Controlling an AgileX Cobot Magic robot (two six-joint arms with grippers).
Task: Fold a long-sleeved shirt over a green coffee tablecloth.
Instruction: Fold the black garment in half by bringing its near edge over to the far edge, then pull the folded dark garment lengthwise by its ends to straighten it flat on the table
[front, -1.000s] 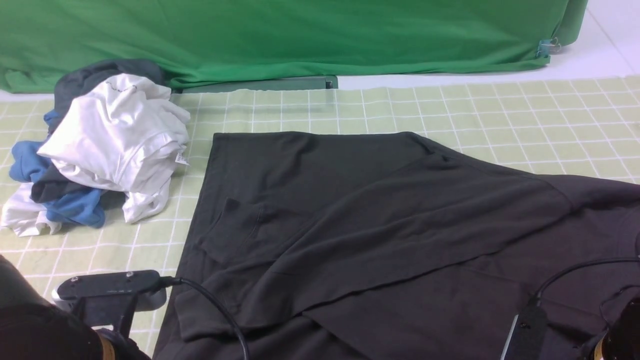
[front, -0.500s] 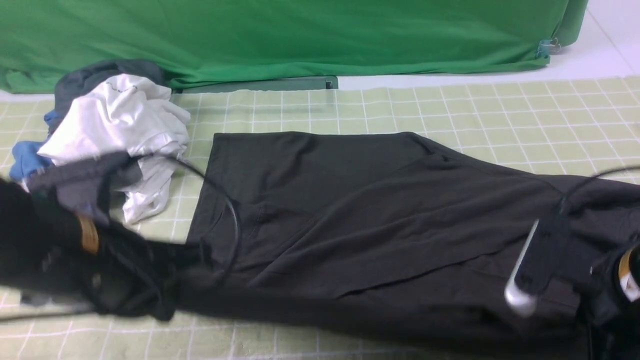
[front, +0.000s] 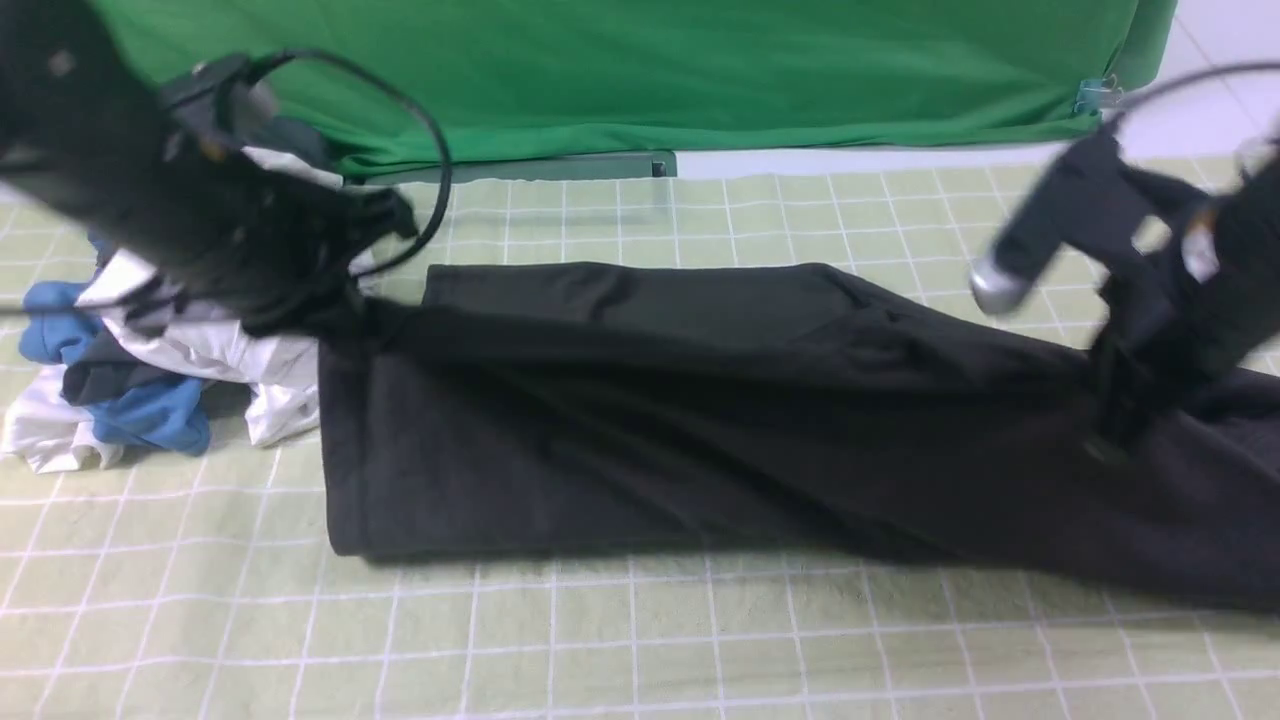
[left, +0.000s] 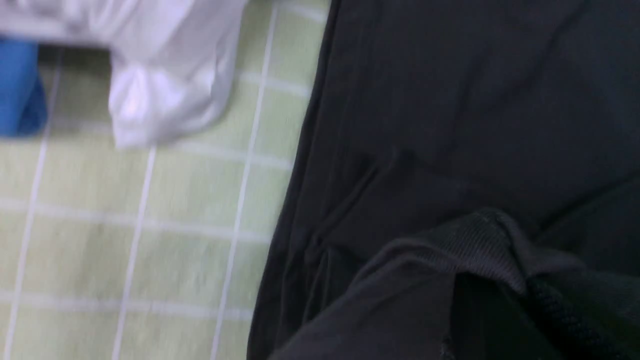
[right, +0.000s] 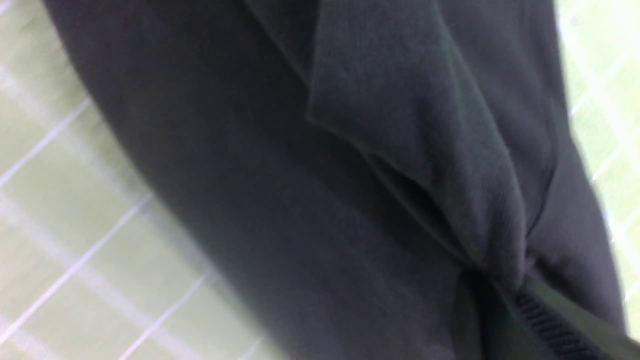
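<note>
- Currently, the long-sleeved shirt (front: 650, 420) is spread across the green coffee tablecloth (front: 600, 620), doubled into a long band with its held edge raised over the far half.
- The left gripper (front: 345, 305) is clamped on a ribbed edge of the shirt, and the right gripper (front: 1115, 425) is pinched shut on a bunch of the same cloth.
- Both held ends should be kept level and taut, then laid along the far edge.
- The white garment (front: 230, 350) just beside the left corner should not be caught.
- No print, label or writing can be read.
</note>
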